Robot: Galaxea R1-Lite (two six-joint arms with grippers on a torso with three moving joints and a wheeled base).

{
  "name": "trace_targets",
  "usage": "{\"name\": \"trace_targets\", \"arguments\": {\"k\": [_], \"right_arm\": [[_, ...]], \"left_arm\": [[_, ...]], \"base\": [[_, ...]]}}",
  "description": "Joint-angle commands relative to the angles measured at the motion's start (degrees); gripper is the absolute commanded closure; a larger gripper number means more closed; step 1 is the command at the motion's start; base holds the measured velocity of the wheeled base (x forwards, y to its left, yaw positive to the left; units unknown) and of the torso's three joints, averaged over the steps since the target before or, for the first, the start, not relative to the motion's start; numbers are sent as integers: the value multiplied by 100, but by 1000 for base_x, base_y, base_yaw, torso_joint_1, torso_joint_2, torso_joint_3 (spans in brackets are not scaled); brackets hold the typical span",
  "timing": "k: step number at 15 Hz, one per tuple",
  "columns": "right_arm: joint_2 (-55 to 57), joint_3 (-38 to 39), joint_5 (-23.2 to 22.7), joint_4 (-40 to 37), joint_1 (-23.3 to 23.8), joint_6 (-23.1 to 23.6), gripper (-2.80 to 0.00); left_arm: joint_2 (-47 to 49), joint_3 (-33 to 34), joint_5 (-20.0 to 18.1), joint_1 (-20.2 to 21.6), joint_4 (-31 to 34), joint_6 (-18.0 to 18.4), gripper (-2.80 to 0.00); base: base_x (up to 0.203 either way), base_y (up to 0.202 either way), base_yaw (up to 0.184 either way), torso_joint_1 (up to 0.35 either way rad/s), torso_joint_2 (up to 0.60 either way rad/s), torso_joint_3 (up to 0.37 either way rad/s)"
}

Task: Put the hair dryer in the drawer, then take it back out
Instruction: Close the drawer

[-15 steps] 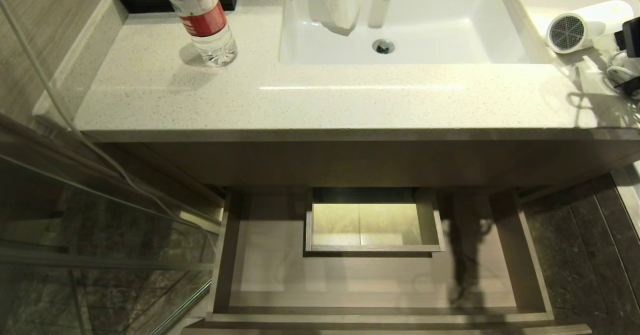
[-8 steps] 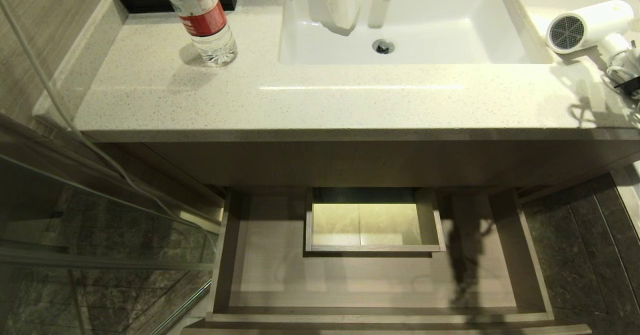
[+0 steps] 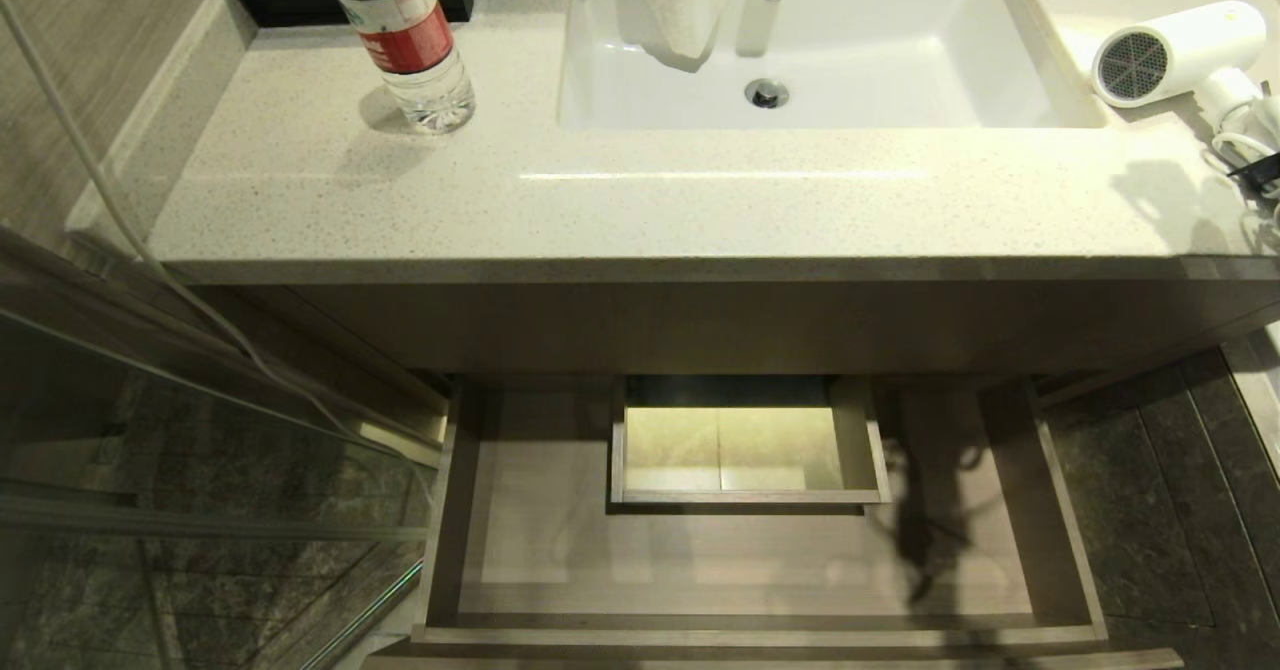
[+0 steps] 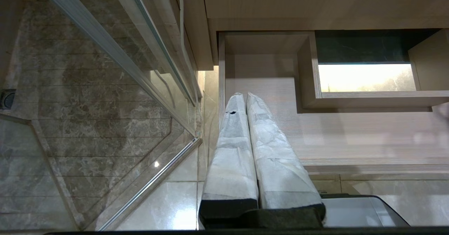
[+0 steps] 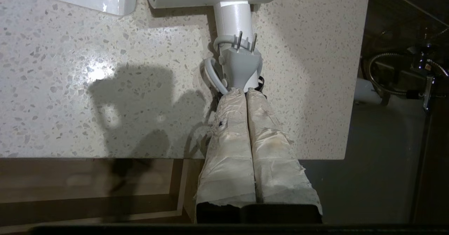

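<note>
1. Spreading across the room, a speckled pale stone worktop (image 3: 640, 200) carries a white basin (image 3: 1010, 60); dark marble floor (image 3: 1150, 510) lies below.
2. Beneath it, the wide, shallow light wood-grain drawer (image 3: 1060, 540) stands pulled out, nothing in it.
3. Lying at the worktop's right end, the white plastic hair dryer (image 3: 1170, 50) looks light, rigid and slick; its handle (image 5: 233, 19), cord-wrapped, seems the surest hold.
4. The right pincer (image 5: 245, 92) is closed, empty, tips beside the grey plug (image 5: 242, 65).
5. The left pincer (image 4: 244, 96), also closed, hangs parked by the drawer.
</note>
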State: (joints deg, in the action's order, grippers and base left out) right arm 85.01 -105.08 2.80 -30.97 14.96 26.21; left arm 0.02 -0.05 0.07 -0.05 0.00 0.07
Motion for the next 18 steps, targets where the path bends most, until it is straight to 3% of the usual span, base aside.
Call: {"name": "trace_targets", "arguments": {"k": [1,8,18], "right_arm": [[-347,190,1,-141,6,16,0],[-492,216,1,-128,7,16,0],[-855,574,-24,164,7,16,0]], "left_arm": [[-2,-4,2,5,0,1,0],[-2,-4,2,-4,0,1,0],[-2,-4,2,5,0,-7,0]], "base": [[0,0,0,0,0,0],[0,0,0,-2,16,14],[0,0,0,-152,344,189]]}}
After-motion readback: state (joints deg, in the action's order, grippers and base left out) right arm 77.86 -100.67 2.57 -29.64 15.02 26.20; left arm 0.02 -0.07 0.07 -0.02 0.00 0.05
